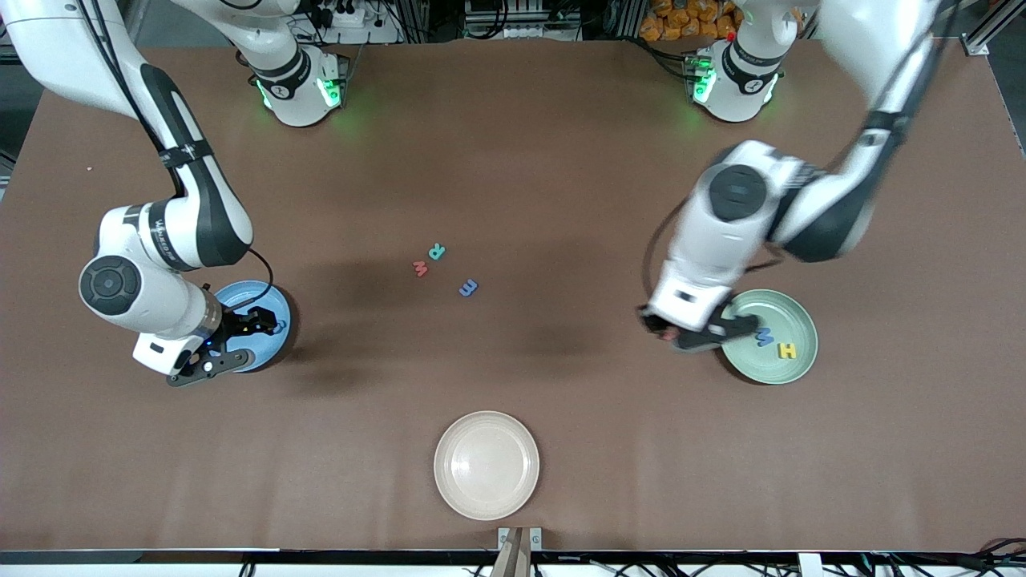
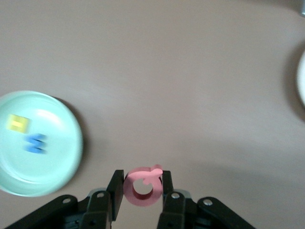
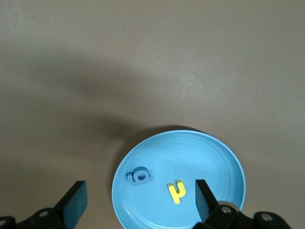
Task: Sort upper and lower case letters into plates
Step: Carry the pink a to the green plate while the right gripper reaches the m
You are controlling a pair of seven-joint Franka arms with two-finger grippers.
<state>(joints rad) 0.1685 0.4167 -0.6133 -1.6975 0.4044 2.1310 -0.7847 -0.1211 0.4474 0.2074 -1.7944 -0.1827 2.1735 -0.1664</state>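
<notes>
A: Start at the right arm's end of the table. What's there?

B: The right gripper hovers over the blue plate, jaws spread wide and empty. In the right wrist view, 2 letters lie in that plate: a blue one and a yellow one.

A: And the middle?

B: 3 loose letters sit on the table: a red one, a teal R and a blue one. Nearer the front camera sits the cream plate, with nothing in it.

A: The left arm?

B: The left gripper pinches a pink-red letter between narrow jaws. It hangs over bare table just beside the rim of the mint green plate, which holds a blue M and a yellow H.

A: So what matters next?

B: I judge that the plate lies toward the left arm's end from the held letter, so a short carry over the rim comes before any release.
</notes>
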